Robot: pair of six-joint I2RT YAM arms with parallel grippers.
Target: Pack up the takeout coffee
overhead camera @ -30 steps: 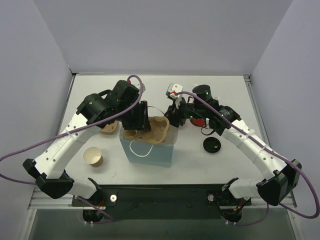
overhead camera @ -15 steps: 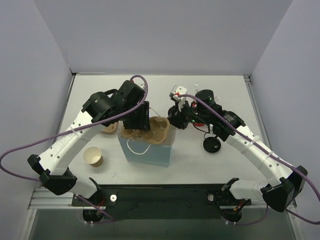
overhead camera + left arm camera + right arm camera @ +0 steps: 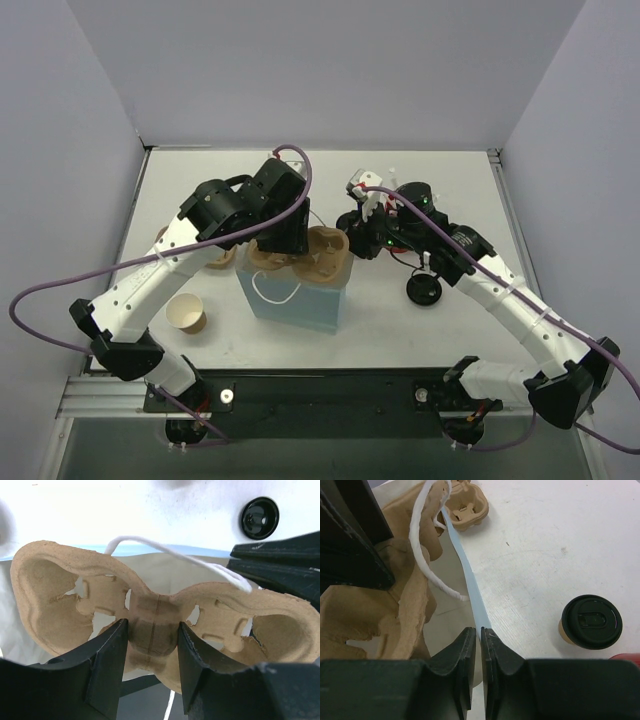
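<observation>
I read the right gripper (image 3: 480, 630) pinched shut on the blue bag (image 3: 470, 585) at its rim. The takeout coffee (image 3: 591, 621) stands upright to its right. The left gripper (image 3: 152, 630) clamps the cup carrier (image 3: 60, 595).

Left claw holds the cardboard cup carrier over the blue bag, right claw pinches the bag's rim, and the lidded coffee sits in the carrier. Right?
No. The lidded coffee stands on the table beside the bag, not in the carrier; the right wrist view shows it. The rest holds.

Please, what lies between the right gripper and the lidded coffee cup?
Bare table separates the right gripper from the coffee cup, per the right wrist view.
</observation>
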